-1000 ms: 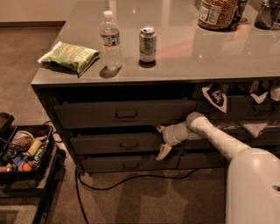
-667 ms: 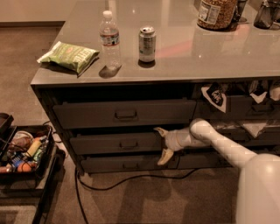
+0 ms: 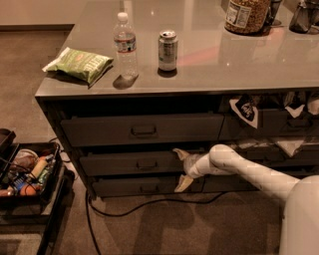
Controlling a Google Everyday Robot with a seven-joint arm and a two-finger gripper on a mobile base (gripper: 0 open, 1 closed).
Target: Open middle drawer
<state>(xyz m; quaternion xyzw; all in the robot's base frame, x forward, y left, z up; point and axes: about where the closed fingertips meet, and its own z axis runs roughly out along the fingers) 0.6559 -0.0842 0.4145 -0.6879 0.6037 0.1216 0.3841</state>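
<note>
The middle drawer [image 3: 124, 163] is the dark grey, medium-height front between a taller drawer above and a slimmer one below, with a small pull handle [image 3: 146, 164] at its centre. Its front sits about level with the other two fronts. My gripper [image 3: 180, 170] is at the right end of that front, well right of the handle. It stands open with nothing between its fingers, which are spread vertically. The upper fingertip [image 3: 178, 152] is at the drawer's top edge. The lower one [image 3: 181, 185] hangs over the bottom drawer's front. My white arm [image 3: 239, 169] comes in from the lower right.
On the counter [image 3: 209, 64] stand a green chip bag [image 3: 79, 63], a water bottle [image 3: 125, 47], a can [image 3: 167, 50] and a jar [image 3: 246, 15]. A black bin of items [image 3: 25, 174] sits on a black cart at left. A cable [image 3: 149, 204] runs along the floor under the drawers.
The gripper has shifted slightly left and down along the middle drawer's front, and the forearm has dropped lower. The drawer front shows no clear movement.
</note>
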